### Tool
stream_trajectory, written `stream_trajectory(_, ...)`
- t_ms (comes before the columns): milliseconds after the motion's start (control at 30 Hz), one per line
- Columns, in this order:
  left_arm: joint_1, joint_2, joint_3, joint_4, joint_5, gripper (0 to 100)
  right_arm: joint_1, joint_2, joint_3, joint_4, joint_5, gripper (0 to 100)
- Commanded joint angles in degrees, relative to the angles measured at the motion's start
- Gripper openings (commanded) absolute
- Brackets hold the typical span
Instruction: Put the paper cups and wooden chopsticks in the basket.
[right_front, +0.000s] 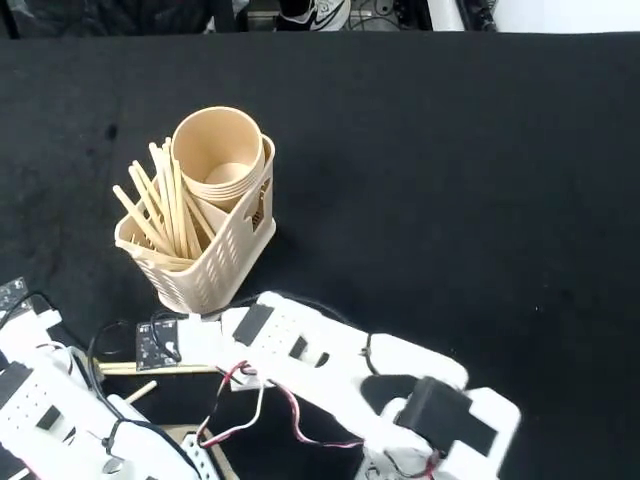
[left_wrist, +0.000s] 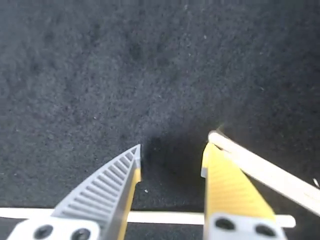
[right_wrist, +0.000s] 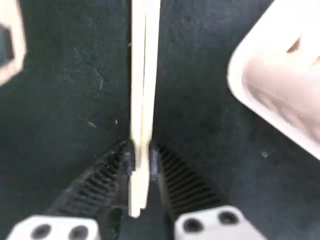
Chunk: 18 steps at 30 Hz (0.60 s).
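nearest you, the left jaws are partly open and hold nothing, pointed down close to the black desk (left_wrist: 75, 75). two loose chopsticks lie there: one slanted stick (left_wrist: 265, 170) touches the outer side of the yellow jaw, and one flat stick (left_wrist: 165, 218) runs crosswise under both jaws. from above, the left arm (right_front: 40, 400) sits folded at the near left corner.

beside it, the right arm (right_front: 340, 360) lies low along the near edge, stretched toward the left. its jaws are pinching a pair of chopsticks (right_wrist: 140, 100), two sticks side by side, held close to one end with the rest running straight out ahead over the desk. a tan-rimmed object lies off to one side of that pair.

just beyond stands one cream basket (right_front: 225, 260), upright, close to the right jaws. inside it you have a nested stack of paper cups (right_front: 218, 150) at the far end, number unclear, and a leaning bundle of chopsticks (right_front: 160, 205) at the near end, too overlapped to count.
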Motion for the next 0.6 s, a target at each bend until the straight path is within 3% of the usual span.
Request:
stream_trajectory(0,-0.66,-0.53,-0.57,-1.85,2.11,20,1.49,-8.22,-0.75,3.96,-0.26,1.1)
stream_trajectory(333,-0.13,-0.53,-1.63,-2.11,8.09,20,10.9,-28.62,1.8,16.53,0.0,1.1)
stream_trajectory(433,-0.13,-0.53,-2.24,-1.93,9.76,20,9.23,-31.6,4.35,15.38,0.26,1.1)
stream_trajectory(567,-0.66,-0.53,-3.3,-1.67,9.93,20,1.93,-31.87,8.66,9.23,-0.79,2.5)
